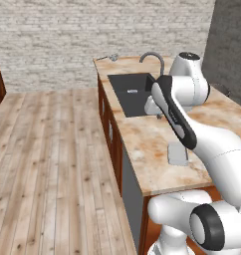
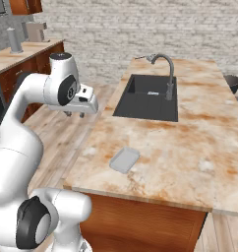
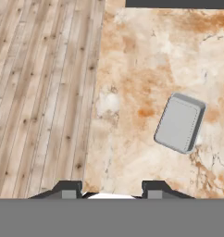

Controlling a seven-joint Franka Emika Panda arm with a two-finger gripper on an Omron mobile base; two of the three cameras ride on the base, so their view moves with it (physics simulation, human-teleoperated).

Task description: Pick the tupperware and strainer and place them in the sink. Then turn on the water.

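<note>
The tupperware (image 3: 180, 122), a flat grey-white container, lies on the marble counter near its front end (image 2: 125, 160) (image 1: 178, 153). My gripper (image 2: 74, 114) (image 3: 110, 190) hovers above the counter's left edge, to the left of the tupperware and well above it, open with nothing between its fingers. The black sink (image 2: 140, 106) (image 1: 123, 82) is set in the counter further back, with its grey arched faucet (image 2: 165, 64) (image 1: 153, 56). The strainer (image 2: 145, 57) (image 1: 110, 58) rests on the counter's far end, beyond the sink. No water runs from the faucet.
Wooden floor (image 3: 40, 92) lies left of the island counter (image 2: 204, 133). A second counter (image 2: 13, 59) with a grey canister (image 2: 14, 40) stands at the back left. A dark stool (image 2: 232, 81) sits at the island's right side. A brick wall closes the back.
</note>
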